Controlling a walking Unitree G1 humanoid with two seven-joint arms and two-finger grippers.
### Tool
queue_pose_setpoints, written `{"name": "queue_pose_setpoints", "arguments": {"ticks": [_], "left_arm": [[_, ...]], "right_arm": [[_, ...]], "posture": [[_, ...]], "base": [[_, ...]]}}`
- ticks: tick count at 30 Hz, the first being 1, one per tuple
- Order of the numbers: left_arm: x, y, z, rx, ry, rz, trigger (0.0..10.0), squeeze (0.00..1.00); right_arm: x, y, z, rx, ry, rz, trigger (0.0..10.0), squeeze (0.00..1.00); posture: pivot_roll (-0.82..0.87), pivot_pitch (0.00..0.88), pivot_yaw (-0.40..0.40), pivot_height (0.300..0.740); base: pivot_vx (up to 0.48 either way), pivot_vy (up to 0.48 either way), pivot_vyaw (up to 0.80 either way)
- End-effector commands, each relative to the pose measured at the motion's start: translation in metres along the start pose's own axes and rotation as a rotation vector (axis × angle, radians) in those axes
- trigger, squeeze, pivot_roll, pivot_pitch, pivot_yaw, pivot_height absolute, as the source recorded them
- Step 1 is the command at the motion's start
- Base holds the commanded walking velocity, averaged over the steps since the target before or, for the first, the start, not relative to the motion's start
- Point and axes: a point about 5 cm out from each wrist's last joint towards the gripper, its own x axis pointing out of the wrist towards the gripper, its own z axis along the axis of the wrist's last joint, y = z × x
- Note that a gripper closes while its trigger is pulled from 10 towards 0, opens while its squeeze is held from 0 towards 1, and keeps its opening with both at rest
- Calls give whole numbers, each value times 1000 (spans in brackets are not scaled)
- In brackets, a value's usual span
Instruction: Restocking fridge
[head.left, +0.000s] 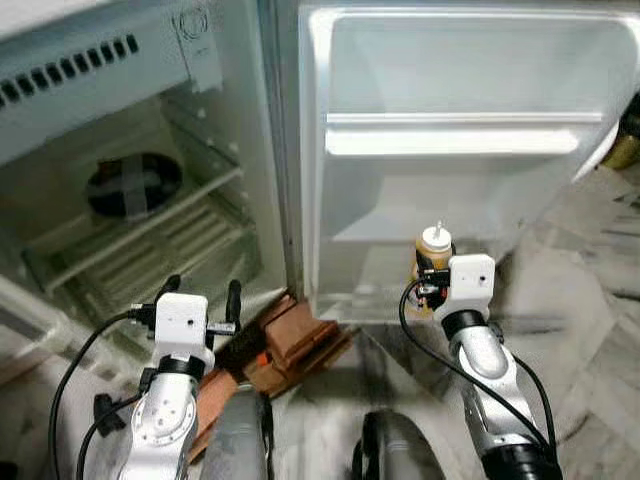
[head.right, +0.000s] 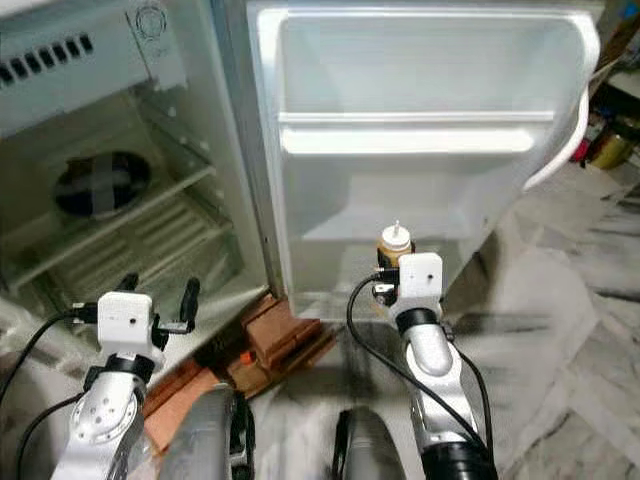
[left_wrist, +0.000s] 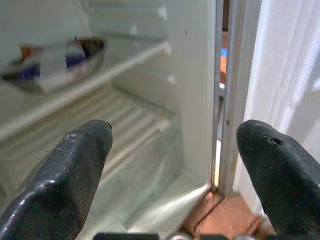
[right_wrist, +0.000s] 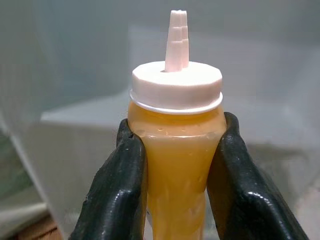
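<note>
- The right hand (head.left: 432, 283) grips a sauce bottle (head.left: 434, 250) upright; the open fridge door (head.left: 470, 150) stands just beyond it.
- The left hand (head.left: 203, 296) hangs before the fridge shelves (head.left: 150, 230); a bowl (head.left: 133, 184) sits on a shelf beyond it.
- Bricks (head.left: 290, 340) lie between the two hands.

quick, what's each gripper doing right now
Left gripper: open, holding nothing, facing the fridge shelves.
Right gripper: shut on the sauce bottle, upright at the fridge door.

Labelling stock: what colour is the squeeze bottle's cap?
White, on the squeeze bottle; clearest in the right wrist view.
</note>
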Motion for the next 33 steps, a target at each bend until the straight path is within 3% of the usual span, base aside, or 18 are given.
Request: {"name": "queue_pose_setpoints", "arguments": {"ticks": [1,15,33], "left_arm": [[0,4,0,-13,12,17,10000,0],[2,10,2,-4,8,31,10000,0],[4,3,3,5,-3,-11,10000,0]], "right_arm": [[0,-4,0,-1,-1,-18,10000,0],[5,-8,2,-15,-7,-30,10000,0],[7,-7,4,-32,-23,-37,10000,0]], "posture": [[90,157,-8,636],[95,161,-13,636],[92,160,-11,636]], "base": [[0,0,0],[0,0,0],[383,0,0]]}}
